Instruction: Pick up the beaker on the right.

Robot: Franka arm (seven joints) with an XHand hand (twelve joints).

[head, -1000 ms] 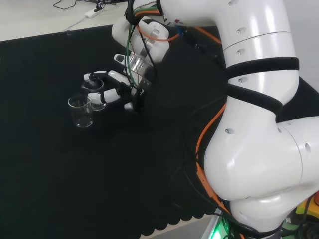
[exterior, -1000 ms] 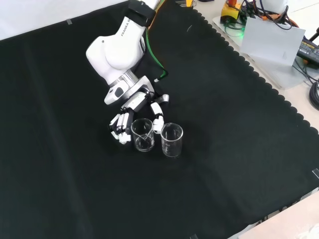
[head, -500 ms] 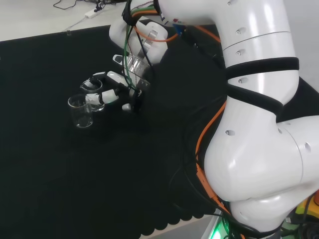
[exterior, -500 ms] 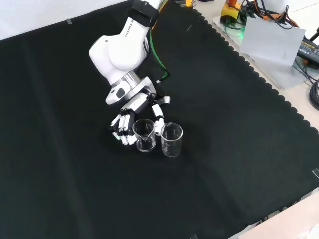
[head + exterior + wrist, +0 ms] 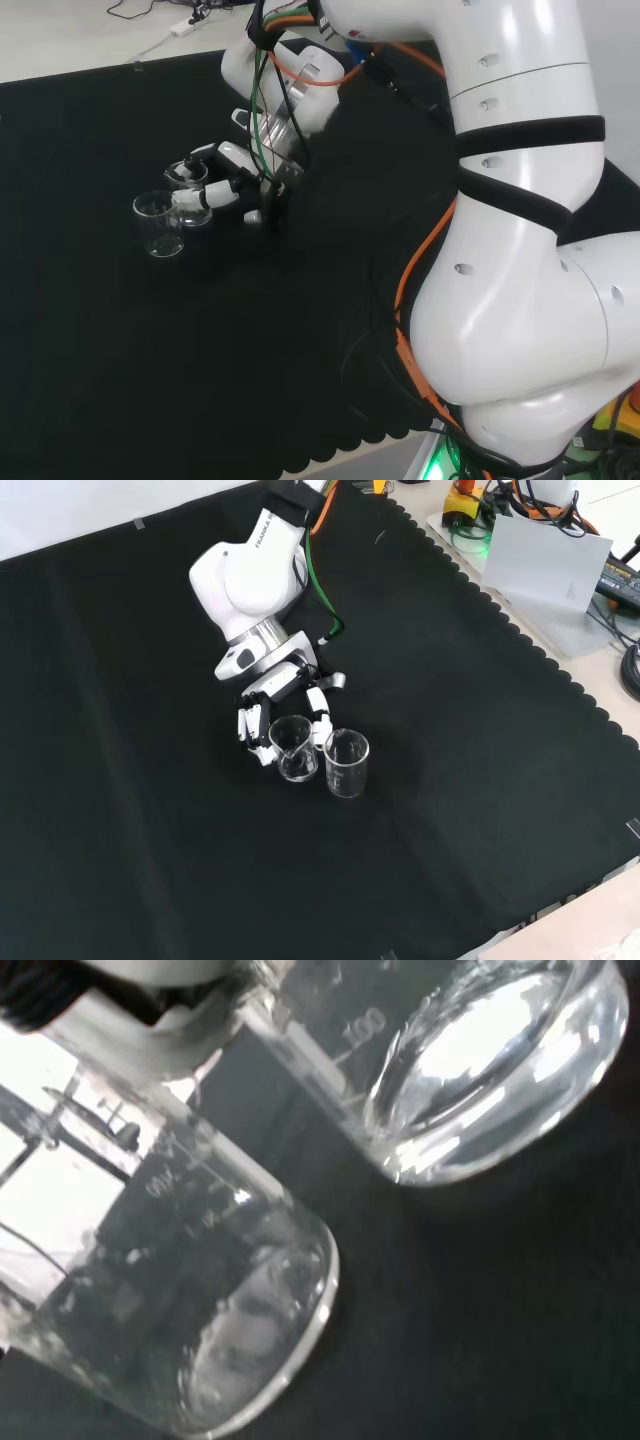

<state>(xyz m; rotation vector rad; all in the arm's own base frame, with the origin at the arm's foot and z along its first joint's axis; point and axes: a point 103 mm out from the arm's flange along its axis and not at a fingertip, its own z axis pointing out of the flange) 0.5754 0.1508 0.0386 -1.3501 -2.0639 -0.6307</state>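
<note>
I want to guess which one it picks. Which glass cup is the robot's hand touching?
The left beaker in the front view. The hand has its fingers curled round it, while the right beaker stands free beside it.

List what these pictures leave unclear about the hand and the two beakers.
- Front view: the hand's palm is hidden under the arm's white link; fingers show on both sides of the left beaker.
- Head view: the held beaker is largely covered by the fingers; its base and any lift off the cloth cannot be judged.
- Wrist view: whether either beaker holds liquid is unclear through glare.
- Front view: whether the right beaker touches its neighbour.
</note>
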